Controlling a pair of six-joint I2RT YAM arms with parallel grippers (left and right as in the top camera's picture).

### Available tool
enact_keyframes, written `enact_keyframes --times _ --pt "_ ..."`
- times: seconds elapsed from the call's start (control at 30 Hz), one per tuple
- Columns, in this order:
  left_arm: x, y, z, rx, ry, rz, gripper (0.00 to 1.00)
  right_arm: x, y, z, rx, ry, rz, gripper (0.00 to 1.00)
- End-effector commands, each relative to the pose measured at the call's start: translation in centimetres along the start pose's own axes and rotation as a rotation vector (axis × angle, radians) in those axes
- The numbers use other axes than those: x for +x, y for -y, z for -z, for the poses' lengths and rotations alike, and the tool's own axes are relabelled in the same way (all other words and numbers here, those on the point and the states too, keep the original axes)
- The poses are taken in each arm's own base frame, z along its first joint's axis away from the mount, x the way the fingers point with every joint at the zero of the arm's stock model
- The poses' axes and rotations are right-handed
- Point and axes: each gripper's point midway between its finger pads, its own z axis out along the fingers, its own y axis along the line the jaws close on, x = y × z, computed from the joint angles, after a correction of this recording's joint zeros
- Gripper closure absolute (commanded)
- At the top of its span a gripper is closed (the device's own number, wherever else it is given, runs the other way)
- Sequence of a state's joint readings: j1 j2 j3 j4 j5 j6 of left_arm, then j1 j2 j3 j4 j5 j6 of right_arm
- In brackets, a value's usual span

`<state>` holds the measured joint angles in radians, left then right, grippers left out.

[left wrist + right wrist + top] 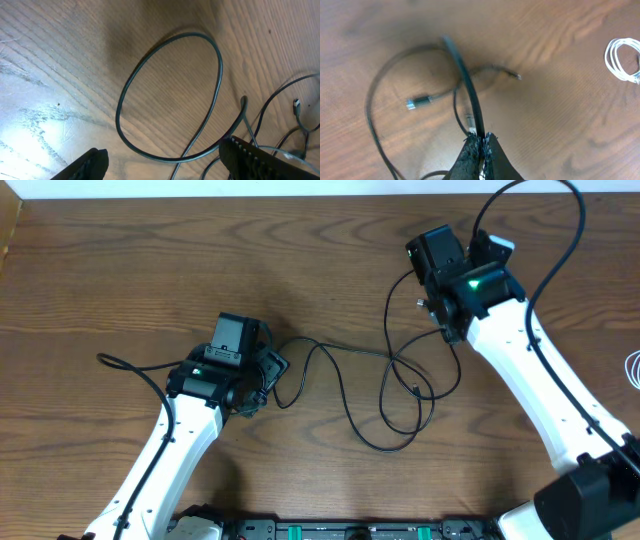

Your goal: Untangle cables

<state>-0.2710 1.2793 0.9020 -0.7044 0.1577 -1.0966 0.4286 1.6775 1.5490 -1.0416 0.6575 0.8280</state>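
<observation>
Right now the right gripper [481, 146] is pinching a black cable [470, 92] between closed fingers, holding that strand up off the table [560, 115]. The left gripper [165, 162] is hovering wide open over a loop of it, not touching. The cable is sprawling in loose loops between both arms. A white cable [610, 62] is lying coiled, well apart.

Black cable [470, 95] in right tool [482, 145]

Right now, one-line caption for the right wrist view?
Right gripper shut on a black cable above the wooden table; white cable coiled aside.
</observation>
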Motion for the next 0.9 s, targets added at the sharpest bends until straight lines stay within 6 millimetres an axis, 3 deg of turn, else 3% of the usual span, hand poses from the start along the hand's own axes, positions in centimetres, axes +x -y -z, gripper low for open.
enact_keyframes --times 0.0,0.07,0.17,0.27,0.3,0.37,0.47,0.57,0.63,0.77,0.87 --pt "-0.1 -0.4 0.1 -0.013 0.009 0.002 0.24 -3.2 -2.0 3.3 -0.113 0.152 0.045 0.99" --pt "-0.1 -0.4 0.1 -0.013 0.009 0.002 0.24 -4.1 -6.8 6.7 -0.372 0.209 0.231 0.99" --pt "-0.2 -0.5 0.1 -0.017 0.018 0.002 0.25 -2.6 -13.1 13.4 -0.750 0.265 0.381 0.99" --pt "-1.4 -1.2 0.2 -0.053 0.078 0.008 0.25 -0.5 -14.3 14.2 -0.796 0.192 0.343 0.99" --pt "-2.3 -2.0 0.3 -0.081 0.113 0.028 0.25 2.7 -15.3 14.1 -0.844 0.063 0.358 0.99" --pt "-3.2 -2.8 0.5 -0.098 0.124 0.063 0.24 6.4 -16.6 14.1 -0.904 -0.047 0.464 0.99" --pt "-4.2 -3.9 0.7 -0.121 0.128 0.119 0.24 8.8 -15.7 10.7 -0.726 -0.101 0.495 0.97" --pt "-4.3 -5.1 0.9 -0.154 0.111 0.152 0.24 8.3 -12.4 5.8 -0.451 -0.137 0.325 0.72" --pt "-3.9 -5.7 0.9 -0.178 0.099 0.155 0.24 8.1 -11.6 3.6 -0.404 -0.181 0.285 0.66" --pt "-3.5 -6.0 1.0 -0.193 0.082 0.154 0.23 7.1 -10.7 -1.3 -0.373 -0.268 0.180 0.37" --pt "-3.5 -5.9 0.9 -0.190 0.083 0.154 0.23 6.1 -11.1 -5.0 -0.384 -0.270 0.175 0.34"
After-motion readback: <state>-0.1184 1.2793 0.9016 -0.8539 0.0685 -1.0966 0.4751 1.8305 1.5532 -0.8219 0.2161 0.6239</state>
